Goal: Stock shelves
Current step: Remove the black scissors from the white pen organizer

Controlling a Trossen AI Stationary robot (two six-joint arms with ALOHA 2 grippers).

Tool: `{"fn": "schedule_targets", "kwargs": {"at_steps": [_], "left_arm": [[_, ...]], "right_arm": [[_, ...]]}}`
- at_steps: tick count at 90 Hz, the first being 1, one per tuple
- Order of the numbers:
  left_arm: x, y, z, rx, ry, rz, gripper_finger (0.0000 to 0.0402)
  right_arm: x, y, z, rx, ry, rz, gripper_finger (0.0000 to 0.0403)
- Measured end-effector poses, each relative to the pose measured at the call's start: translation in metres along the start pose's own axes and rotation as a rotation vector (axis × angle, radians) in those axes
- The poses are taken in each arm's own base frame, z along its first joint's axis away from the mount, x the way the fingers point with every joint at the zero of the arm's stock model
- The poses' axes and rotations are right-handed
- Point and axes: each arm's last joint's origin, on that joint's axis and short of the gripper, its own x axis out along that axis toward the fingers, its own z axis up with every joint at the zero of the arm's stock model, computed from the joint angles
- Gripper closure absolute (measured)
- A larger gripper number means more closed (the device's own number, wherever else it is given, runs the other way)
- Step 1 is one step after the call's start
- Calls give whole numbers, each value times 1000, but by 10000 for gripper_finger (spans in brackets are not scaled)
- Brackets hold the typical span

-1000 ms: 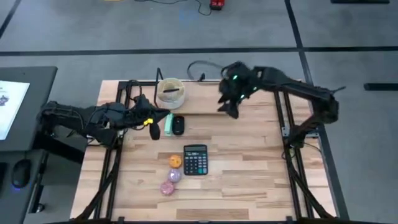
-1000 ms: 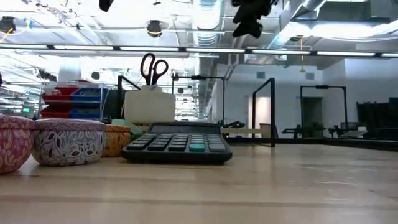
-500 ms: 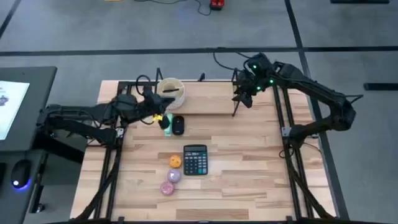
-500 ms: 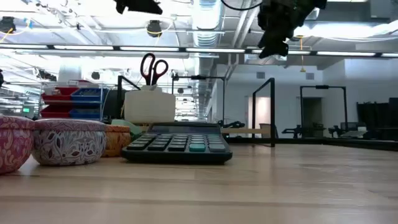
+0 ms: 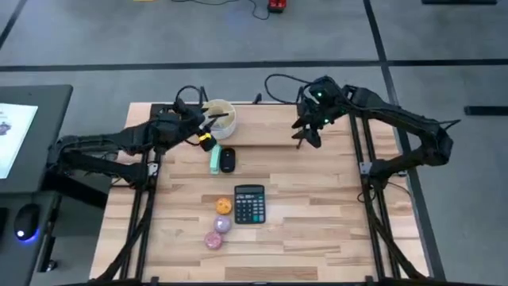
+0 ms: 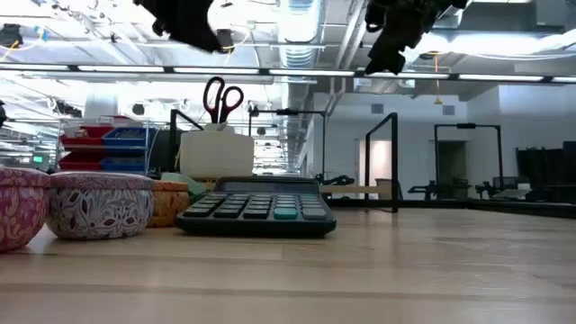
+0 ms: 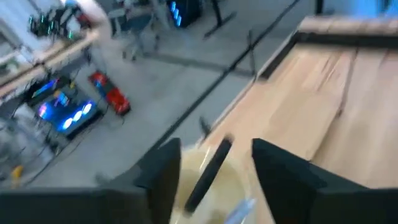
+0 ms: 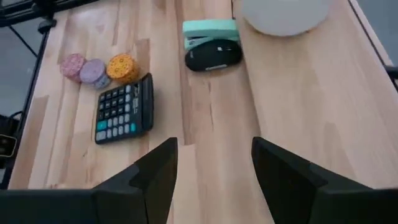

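Left gripper (image 5: 208, 127) over pale cup (image 5: 217, 116) on shelves (image 5: 262, 125), jaws spread wide, nothing held; dark rod-like thing stands in cup between fingers in left wrist view. Right gripper (image 5: 308, 133) above right end of shelves, jaws wide, empty.

Shelves at far side of worktop (image 5: 317, 214), long axis left-right. Unstocked goods lie on near side: green stapler (image 5: 214, 160) and mouse (image 5: 228, 160) just beside shelf front, calculator (image 5: 249, 204) and three tins (image 5: 219, 225) nearer. Judgement: left arm closer to stapler and mouse.

black calculator (image 5: 249, 204), mint stapler (image 8: 210, 30), orange tin (image 5: 224, 206)
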Motion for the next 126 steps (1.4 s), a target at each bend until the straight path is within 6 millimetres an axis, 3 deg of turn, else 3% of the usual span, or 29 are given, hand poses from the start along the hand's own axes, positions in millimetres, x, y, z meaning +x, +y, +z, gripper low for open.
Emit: {"fn": "schedule_targets", "kwargs": {"at_steps": [16, 58, 94, 126], "left_arm": [[10, -2, -15, 52, 126, 14, 174], [49, -20, -27, 131, 205, -58, 174], [56, -19, -21, 75, 149, -50, 248], [63, -10, -22, -40, 143, -48, 223]], "right_arm": [[0, 0, 0, 34, 0, 0, 209], [0, -1, 3, 25, -25, -5, 209], [0, -1, 6, 39, -61, -12, 209], [0, -1, 7, 61, -62, -14, 209]]}}
